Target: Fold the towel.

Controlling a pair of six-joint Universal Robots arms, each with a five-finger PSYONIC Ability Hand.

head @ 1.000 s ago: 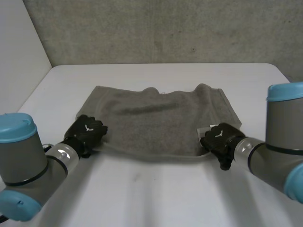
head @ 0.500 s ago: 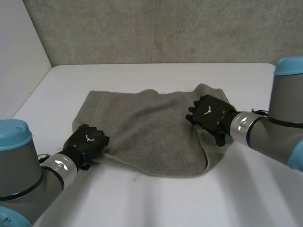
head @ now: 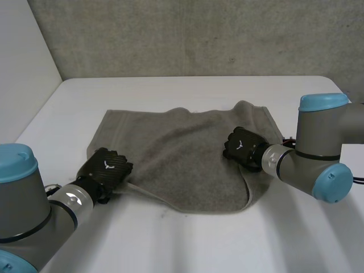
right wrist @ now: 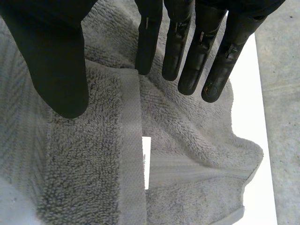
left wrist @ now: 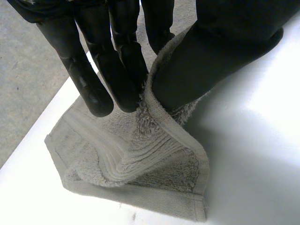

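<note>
Left wrist view | towel (left wrist: 140, 161) pinched between left fingers (left wrist: 123, 70), thumb (left wrist: 211, 51)

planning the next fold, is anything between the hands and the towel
Nothing visible does. The left hand pinches the towel at its near left corner; the right hand is open over its right part, above a folded-over edge.

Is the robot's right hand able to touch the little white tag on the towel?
Probably yes: the white tag lies on the towel just past the open right hand, only partly covered by the folded-over edge.
</note>
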